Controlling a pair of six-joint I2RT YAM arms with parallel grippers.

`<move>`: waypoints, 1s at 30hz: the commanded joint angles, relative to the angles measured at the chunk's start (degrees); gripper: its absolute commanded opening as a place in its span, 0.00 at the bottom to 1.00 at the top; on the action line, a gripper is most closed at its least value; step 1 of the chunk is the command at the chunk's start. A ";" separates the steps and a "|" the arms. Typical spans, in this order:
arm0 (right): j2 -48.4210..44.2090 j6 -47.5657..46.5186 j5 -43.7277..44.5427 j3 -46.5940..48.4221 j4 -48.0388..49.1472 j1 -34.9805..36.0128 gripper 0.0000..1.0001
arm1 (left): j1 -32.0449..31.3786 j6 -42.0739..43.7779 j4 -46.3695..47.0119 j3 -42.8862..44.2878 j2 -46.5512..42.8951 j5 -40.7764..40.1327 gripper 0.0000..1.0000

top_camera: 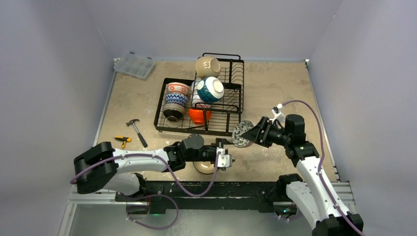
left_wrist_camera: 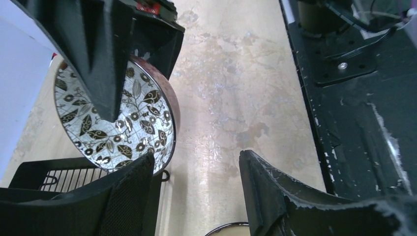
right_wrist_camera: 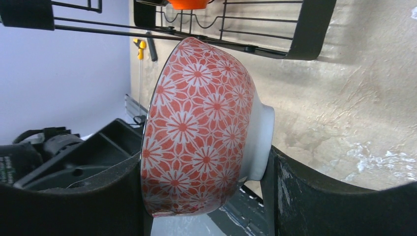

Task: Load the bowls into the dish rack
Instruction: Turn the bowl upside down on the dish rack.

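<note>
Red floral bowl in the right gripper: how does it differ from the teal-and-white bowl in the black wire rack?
The red floral ceramic bowl is clamped rim-to-foot by the right gripper, just outside the front right corner of the black wire dish rack; the teal-and-white ceramic bowl rests loaded in it, ungripped. The red one carries small white flowers; the teal one broad white markings. Both lie tipped on their sides with white feet.

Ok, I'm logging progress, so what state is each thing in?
dish rack: partly loaded.
red floral bowl: on edge, clamped in right end effector, not yet loaded.
left end effector: open, nothing held.
white-lined bowl: upright on table, unloaded.
teal bowl: racked, on its side.
tan bowl: racked, tilted.
</note>
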 commanded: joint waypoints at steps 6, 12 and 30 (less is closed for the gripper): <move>-2.24 4.33 -5.12 0.34 3.88 0.01 0.00 | -4.68 9.64 9.14 4.16 7.55 -14.40 0.55; -2.95 5.14 -5.90 -0.47 4.60 0.01 0.00 | -4.96 11.04 11.19 5.34 9.80 -17.31 0.43; -3.91 -10.46 -4.99 6.08 1.82 0.01 0.98 | -3.49 -1.03 3.66 4.93 1.03 -10.55 0.00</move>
